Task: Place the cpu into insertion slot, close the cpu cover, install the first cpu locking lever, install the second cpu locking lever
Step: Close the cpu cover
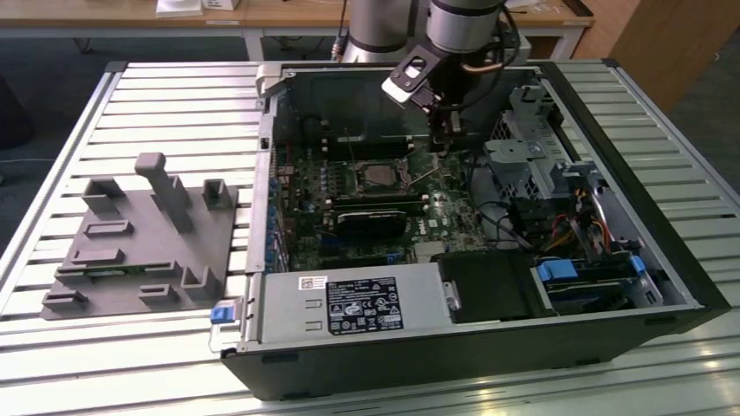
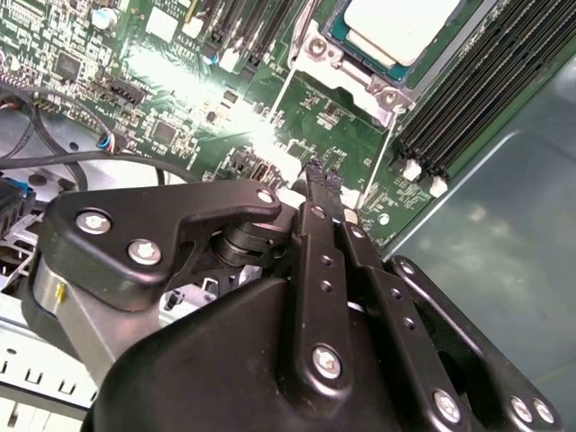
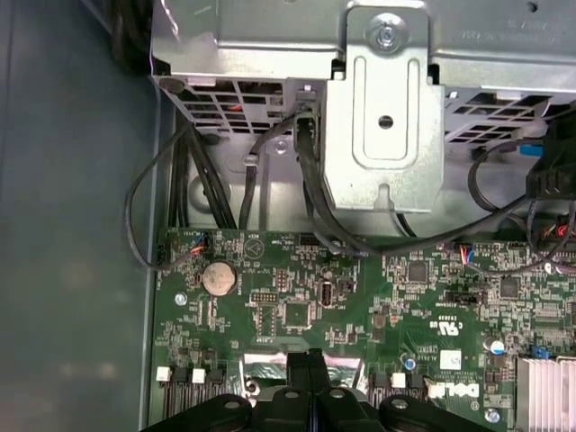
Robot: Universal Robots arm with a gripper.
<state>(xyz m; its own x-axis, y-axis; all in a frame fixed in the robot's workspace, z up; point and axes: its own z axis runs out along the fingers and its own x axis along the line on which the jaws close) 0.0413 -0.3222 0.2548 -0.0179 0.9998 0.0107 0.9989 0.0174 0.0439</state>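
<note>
The cpu [image 2: 396, 27] lies pale and silvery in the insertion slot [image 1: 376, 178] on the green board. The cpu cover [image 2: 337, 70], a thin metal frame, sits around its edges. From the frame's corner run two thin wire levers [image 2: 385, 153]; one lever [image 1: 431, 178] stands at a slant beside the socket. My gripper [image 1: 444, 143] hangs inside the case, just to the exterior view's right of the socket. Its black fingers [image 2: 317, 207] are pressed together with nothing between them, and its tips [image 3: 310, 360] hover over the board near the lever ends.
A black card [image 1: 376, 218] lies just in front of the socket and memory slots [image 2: 477, 99] beside it. On the exterior view's right are a metal drive cage [image 1: 532, 165] and cables [image 3: 306, 180]. At the front is the power supply [image 1: 347, 303]. A grey fixture [image 1: 139, 243] rests on the slatted table.
</note>
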